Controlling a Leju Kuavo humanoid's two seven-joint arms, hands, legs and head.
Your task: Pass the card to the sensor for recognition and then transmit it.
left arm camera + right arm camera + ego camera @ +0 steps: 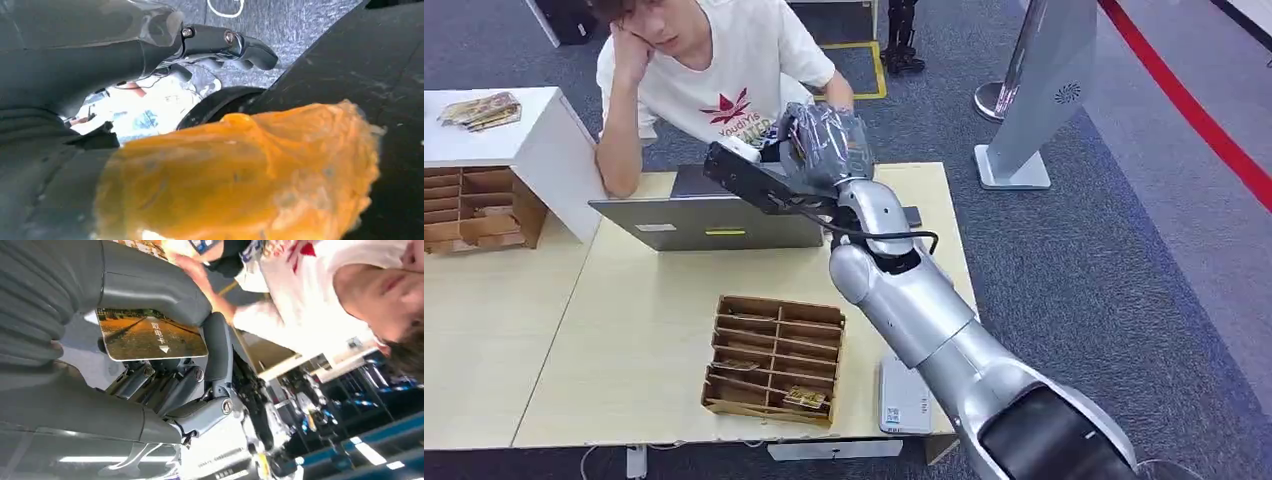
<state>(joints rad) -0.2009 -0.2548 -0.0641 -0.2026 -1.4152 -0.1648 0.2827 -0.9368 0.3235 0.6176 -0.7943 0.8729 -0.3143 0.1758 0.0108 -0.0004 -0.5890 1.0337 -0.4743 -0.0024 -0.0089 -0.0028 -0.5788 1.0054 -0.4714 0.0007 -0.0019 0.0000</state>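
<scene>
My right hand [824,145], wrapped in clear plastic, is raised over the table's far edge in front of a seated person [714,70]. In the right wrist view this hand [165,365] pinches a card [150,335] between the thumb [150,287] and the darker fingers [160,385]; the card has an orange-brown picture and white print. The person's hand [200,275] reaches close to the card. A flat white reader [904,395] lies at the table's near right edge, much closer to me than my hand. My left hand [225,42] hangs with its fingers apart, holding nothing.
A grey laptop [709,222] stands at the back of the light wooden table [624,330], left of my right arm. A wooden divided card box [774,358] sits near the front edge. A white shelf unit [504,160] is at the left, a grey kiosk [1034,90] at the right.
</scene>
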